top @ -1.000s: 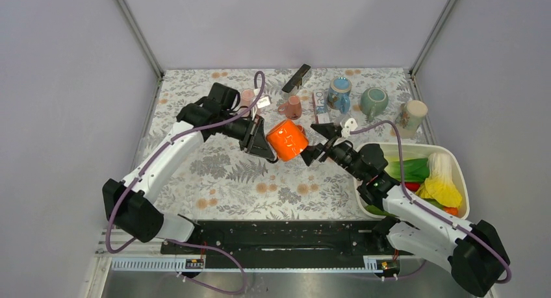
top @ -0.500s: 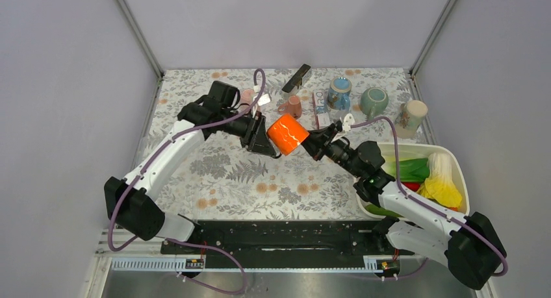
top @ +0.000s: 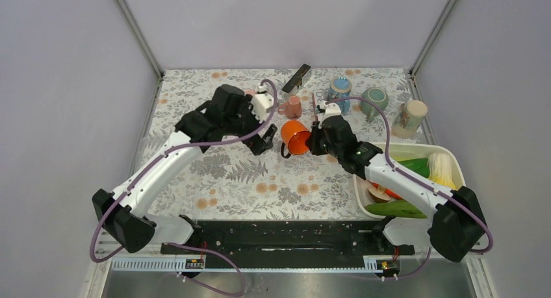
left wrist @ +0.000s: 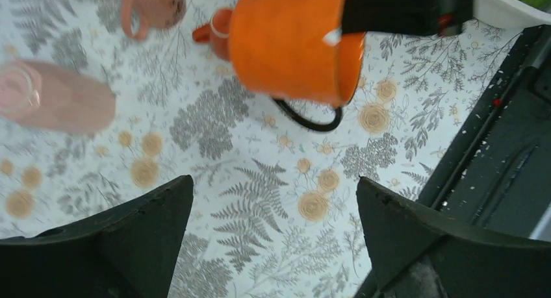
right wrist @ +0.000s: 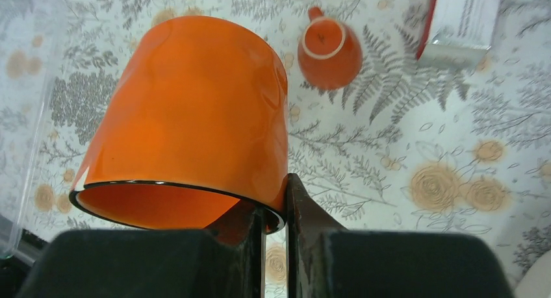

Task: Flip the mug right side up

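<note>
The orange mug point(top: 295, 137) hangs tilted above the floral table, its mouth turned up, tipped toward the near edge and its black handle point(left wrist: 308, 116) underneath. My right gripper point(top: 313, 142) is shut on the mug's rim. In the right wrist view one finger is inside the mug point(right wrist: 195, 110) and the other outside, pinching the wall at the right gripper point(right wrist: 276, 207). My left gripper point(top: 263, 142) stands just left of the mug, apart from it. In the left wrist view the left gripper point(left wrist: 273, 207) is wide open with only tablecloth between its fingers.
A pink cup point(top: 294, 107), a white box point(top: 320, 102), a blue pot point(top: 339, 93), a green mug point(top: 374, 101) and a beige mug point(top: 410, 118) line the back. A white tub point(top: 416, 147) of vegetables sits at the right. A small orange cup point(right wrist: 328, 51) lies beyond the mug.
My left gripper opened, let go of the mug and drew back left. My right gripper shut on the rim and turned the mug, so its mouth now faces up, tipped toward the near edge.
</note>
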Controlling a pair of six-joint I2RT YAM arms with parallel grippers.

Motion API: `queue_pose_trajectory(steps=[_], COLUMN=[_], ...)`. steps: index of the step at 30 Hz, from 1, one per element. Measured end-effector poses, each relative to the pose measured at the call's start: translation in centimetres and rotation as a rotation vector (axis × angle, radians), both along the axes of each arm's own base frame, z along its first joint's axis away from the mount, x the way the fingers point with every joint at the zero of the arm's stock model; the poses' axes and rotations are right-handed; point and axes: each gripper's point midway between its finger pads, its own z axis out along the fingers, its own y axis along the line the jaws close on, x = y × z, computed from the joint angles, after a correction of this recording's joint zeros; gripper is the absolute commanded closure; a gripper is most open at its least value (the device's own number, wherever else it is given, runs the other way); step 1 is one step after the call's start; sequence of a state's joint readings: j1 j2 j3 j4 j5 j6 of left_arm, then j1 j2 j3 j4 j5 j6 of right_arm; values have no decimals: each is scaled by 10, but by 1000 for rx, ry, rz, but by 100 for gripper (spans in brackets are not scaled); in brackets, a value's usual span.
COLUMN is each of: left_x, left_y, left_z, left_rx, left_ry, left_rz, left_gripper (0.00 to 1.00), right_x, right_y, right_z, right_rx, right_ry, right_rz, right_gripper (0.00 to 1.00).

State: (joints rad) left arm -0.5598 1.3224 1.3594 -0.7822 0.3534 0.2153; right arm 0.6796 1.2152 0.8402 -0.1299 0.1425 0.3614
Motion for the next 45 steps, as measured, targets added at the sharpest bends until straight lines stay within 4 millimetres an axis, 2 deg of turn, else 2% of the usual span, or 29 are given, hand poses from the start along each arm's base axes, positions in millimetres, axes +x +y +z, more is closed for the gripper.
queue_pose_trajectory(steps=[4,8,11,14,19,21,23,27,30,31,33,35,37,41,43,45], left_x=[-7,-5,4,18,48,51,53,51,52,53,54,55,58,74,88,106], left_y=[-34,-62,-75,-76,-74,-74,-76,-76,-71,-71,-70,-69,-61,-47,-22,17], left_z=[11,1,-15,-24,-29,-32,-34,-39,-49,-51,-54,-58,-68,-71,-75,-83], left_rx=[68,155,216,265,316,323,321,348,413,417,414,412,399,331,322,326], left_ry=[-178,-287,-324,-354,-423,-425,-424,-446,-472,-473,-471,-463,-418,-354,-304,-239], left_rz=[-66,-110,-113,-78,25,43,51,32,14,14,13,13,18,70,131,230], left_gripper=[1,1,1,3,36,48,67,98,100,100,100,100,100,100,100,100], right_x=[-5,-15,-21,-21,-23,-19,-15,-11,-16,-16,-17,-17,-15,-19,-20,-21], right_y=[9,15,22,27,38,40,40,44,45,45,44,43,45,45,45,45], right_z=[-20,-34,-36,-32,-25,-22,-20,-10,-9,-10,-13,-14,-9,-12,-7,4], right_rx=[-3,18,58,109,169,198,221,275,305,308,307,304,307,289,293,307], right_ry=[140,236,280,300,305,297,287,257,275,281,285,282,254,252,235,207], right_rz=[-2,0,9,8,26,8,-7,-16,-23,-29,-37,-36,-21,0,14,29], right_gripper=[100,100,100,100,100,100,100,100,100,92,64,45,36,22,14,7])
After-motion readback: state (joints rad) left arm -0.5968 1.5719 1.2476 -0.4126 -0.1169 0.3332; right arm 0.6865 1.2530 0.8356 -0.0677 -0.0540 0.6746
